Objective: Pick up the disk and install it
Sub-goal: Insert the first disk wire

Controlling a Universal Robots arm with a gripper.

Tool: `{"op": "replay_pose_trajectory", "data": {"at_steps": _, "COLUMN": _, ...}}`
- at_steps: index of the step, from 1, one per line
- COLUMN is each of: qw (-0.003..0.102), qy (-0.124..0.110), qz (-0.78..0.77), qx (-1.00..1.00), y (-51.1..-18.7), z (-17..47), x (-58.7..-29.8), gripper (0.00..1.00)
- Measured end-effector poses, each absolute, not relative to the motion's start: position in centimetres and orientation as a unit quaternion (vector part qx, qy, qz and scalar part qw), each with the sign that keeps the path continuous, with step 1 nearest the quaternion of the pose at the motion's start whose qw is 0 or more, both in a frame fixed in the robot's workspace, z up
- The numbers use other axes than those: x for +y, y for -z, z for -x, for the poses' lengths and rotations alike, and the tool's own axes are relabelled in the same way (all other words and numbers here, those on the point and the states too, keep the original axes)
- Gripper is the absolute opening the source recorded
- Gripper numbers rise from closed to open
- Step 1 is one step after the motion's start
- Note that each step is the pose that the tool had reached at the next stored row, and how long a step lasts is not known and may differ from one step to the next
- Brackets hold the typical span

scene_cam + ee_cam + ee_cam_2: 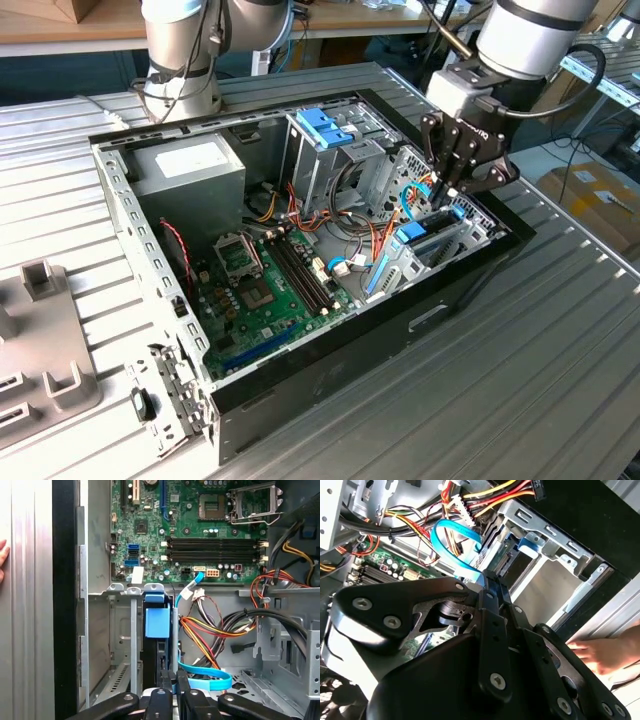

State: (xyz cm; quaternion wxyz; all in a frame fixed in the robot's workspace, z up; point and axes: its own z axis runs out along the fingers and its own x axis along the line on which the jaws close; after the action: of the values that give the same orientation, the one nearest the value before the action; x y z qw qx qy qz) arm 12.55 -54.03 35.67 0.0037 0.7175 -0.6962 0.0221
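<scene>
The disk [418,236] stands on edge in the metal bay at the case's corner on the exterior view's right, with its blue plastic rail end showing. In the first wrist view the disk [157,622] is a dark slab with a blue tab between the bay's walls. My gripper [447,190] hangs straight above it, fingers pointing down into the bay. In both wrist views the gripper [172,677] [492,580] has its two fingers pressed together, tips right at the disk's [507,560] near end. I cannot tell if they touch it.
The open computer case [330,360] lies on a ribbed metal table. Inside are a grey power-supply box [190,165], a metal cage with a blue top [325,130], the motherboard [265,290] and loose cables [210,630]. A person's hand [600,650] rests beside the case. A grey fixture [40,340] sits at the exterior view's left.
</scene>
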Motion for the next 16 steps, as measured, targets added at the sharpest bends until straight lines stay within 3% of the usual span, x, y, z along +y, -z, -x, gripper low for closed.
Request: {"op": "replay_pose_trajectory", "data": {"at_steps": 16, "qw": -0.006, "qy": -0.031, "qz": -0.74, "qx": -0.672, "y": -34.9, "z": -11.4, "x": -54.6, "gripper": 0.16}}
